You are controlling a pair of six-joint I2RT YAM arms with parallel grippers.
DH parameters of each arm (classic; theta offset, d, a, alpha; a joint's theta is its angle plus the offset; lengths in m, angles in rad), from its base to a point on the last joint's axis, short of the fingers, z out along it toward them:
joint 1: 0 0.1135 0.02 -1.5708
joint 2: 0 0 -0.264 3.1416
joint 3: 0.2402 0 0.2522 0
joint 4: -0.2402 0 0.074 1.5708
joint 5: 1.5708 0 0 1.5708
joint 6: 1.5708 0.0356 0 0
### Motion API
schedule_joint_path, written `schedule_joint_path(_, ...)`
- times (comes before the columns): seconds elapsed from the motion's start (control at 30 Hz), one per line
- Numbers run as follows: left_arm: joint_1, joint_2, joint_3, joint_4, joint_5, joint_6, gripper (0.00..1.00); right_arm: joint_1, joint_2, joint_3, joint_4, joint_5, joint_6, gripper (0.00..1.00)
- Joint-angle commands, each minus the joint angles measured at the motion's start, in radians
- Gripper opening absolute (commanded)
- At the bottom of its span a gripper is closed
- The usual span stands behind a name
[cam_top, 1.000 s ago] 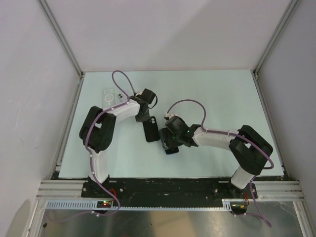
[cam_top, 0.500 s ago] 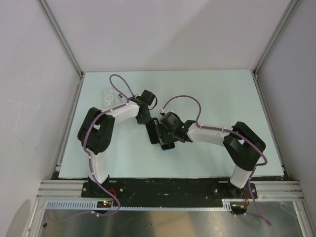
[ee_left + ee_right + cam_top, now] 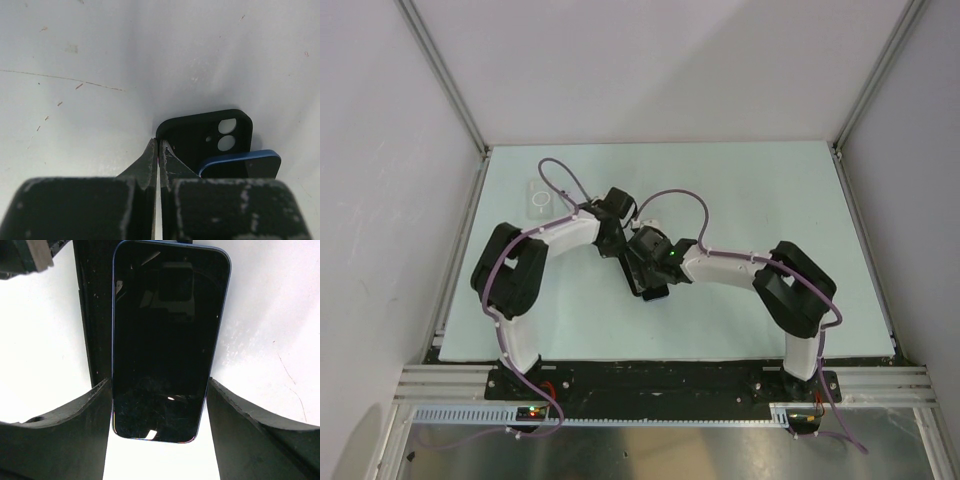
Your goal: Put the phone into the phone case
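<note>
We are looking at a phone [image 3: 165, 340] whose glass face is shining glossy black and throwing back reflections, with a smooth blue rim. The phone case [image 3: 187, 140] is showing as matt black, rubbery-looking plastic. We are seeing the left gripper [image 3: 159, 146] with dull black fingers [image 3: 142, 172], rough and flecked with grey. The table [image 3: 100, 50] is appearing pale and smooth, lightly scratched and specked.

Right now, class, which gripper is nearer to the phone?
Right. The right gripper has the phone clamped between its fingers, over the phone case. The left gripper is beside it, pinched shut on the case's rim at the camera-cutout end.
</note>
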Motion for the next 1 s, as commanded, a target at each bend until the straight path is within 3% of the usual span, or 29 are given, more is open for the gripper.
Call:
schedule_joint_path(0.0, -0.021, -0.072, -0.02, 0.031, 0.065, -0.032, 0.0, 0.023, 0.02, 0.077, 0.028, 0.043, -0.033, 0.57)
schedule_joint_path(0.8, -0.021, -0.103, -0.078, 0.095, 0.076, -0.059, 0.0, 0.06, 0.058, 0.175, -0.032, 0.001, -0.032, 0.65)
schedule_joint_path(0.97, -0.02, -0.121, -0.095, 0.105, 0.069, -0.069, 0.08, 0.061, 0.049, 0.174, -0.03, -0.01, -0.019, 0.71)
